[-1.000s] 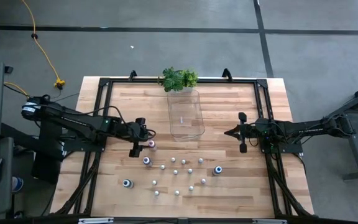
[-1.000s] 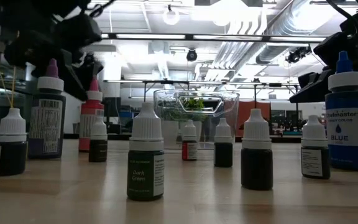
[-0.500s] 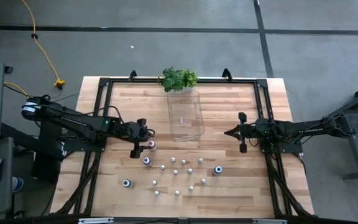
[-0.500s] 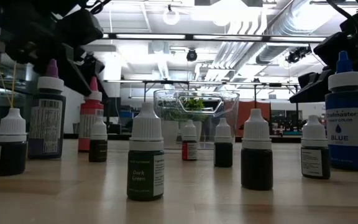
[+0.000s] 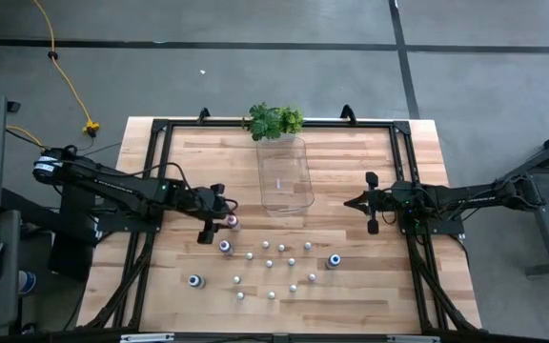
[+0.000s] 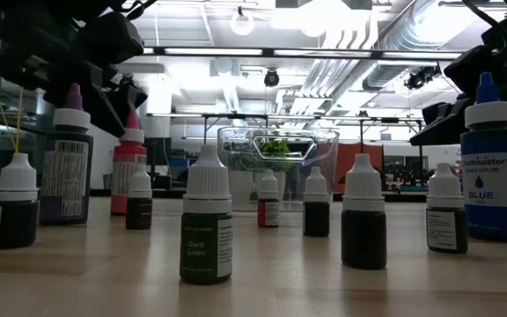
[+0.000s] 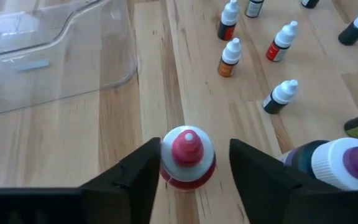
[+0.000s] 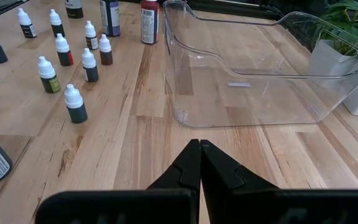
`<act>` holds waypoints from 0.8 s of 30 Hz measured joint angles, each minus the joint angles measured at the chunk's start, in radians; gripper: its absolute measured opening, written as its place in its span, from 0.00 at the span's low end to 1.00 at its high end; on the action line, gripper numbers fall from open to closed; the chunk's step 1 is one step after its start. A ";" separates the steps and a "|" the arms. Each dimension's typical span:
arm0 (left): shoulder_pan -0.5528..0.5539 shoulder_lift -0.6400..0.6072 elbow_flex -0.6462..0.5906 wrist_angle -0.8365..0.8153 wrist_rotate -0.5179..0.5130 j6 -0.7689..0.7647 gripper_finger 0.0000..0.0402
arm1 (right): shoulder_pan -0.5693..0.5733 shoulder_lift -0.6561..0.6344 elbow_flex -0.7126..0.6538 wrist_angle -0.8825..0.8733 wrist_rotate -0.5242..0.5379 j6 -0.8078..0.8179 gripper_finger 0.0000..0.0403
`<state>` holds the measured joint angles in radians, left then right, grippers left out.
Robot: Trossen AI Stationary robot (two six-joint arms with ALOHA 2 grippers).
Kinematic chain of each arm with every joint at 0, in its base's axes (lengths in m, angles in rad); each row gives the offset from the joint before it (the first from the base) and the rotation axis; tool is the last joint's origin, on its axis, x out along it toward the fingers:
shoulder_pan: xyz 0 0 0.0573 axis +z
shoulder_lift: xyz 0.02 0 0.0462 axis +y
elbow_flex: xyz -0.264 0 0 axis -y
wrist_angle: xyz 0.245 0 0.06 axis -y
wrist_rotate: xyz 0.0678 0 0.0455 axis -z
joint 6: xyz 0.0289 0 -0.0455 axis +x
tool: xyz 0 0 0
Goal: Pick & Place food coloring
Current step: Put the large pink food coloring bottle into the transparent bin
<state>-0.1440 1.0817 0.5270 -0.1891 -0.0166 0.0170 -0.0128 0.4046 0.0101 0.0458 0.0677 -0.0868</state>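
The pink-capped bottle (image 7: 187,157) stands upright on the table (image 5: 351,162), near the clear tray (image 5: 286,176) and at the tray-side edge of the scattered food coloring (image 5: 265,265) set. Its long axis is vertical, with the nozzle pointing up. The left tool (image 7: 188,180) is spread, one finger on each side of the bottle; contact is not evident. The bottle is judged light, rigid plastic, smooth and easily tipped. Grip the cylindrical body below the cap, not the tapered nozzle. The right tool (image 8: 199,163), pressed together, waits beside the tray.
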 joint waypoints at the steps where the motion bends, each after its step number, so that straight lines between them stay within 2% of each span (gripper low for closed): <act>1: 0.000 0.000 0.000 0.000 0.000 0.000 0.42 | 0.000 0.000 0.000 0.000 0.000 0.000 0.00; 10: 0.000 0.000 0.001 0.001 0.000 0.000 0.26 | 0.000 0.000 0.000 0.000 0.000 0.000 0.00; 24: 0.000 -0.012 0.027 0.000 -0.001 -0.025 0.24 | 0.000 0.000 0.000 0.000 0.000 0.000 0.00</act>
<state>-0.1440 1.0698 0.5538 -0.1888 -0.0177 -0.0077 -0.0128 0.4046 0.0105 0.0460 0.0677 -0.0868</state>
